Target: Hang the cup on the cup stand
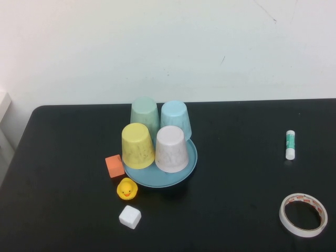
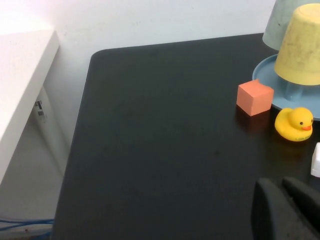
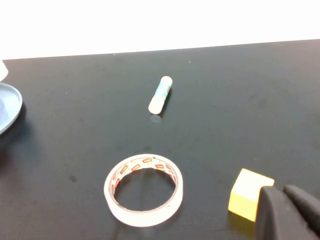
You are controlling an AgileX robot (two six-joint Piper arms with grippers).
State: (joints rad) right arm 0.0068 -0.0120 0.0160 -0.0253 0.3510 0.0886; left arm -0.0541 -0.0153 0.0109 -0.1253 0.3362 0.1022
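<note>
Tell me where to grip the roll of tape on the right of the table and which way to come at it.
Grip the tape roll across one side of its ring, one jaw inside the hole, one outside, coming straight down. It lies flat with its hole facing up, so its wall is probably the only graspable edge. The right gripper, shut, hangs nearest; the left gripper, shut, sits across the table.

Very little of the robot shows. In the left wrist view the left tool (image 2: 286,210) appears only as two dark, matte, charcoal-black fingers with rounded, softly bevelled tips, lying tight against each other with a thin seam between them. The right tool (image 3: 289,212) in the right wrist view looks the same: two blunt black fingers, smooth and unmarked, pressed together. The high view shows neither arm.
</note>
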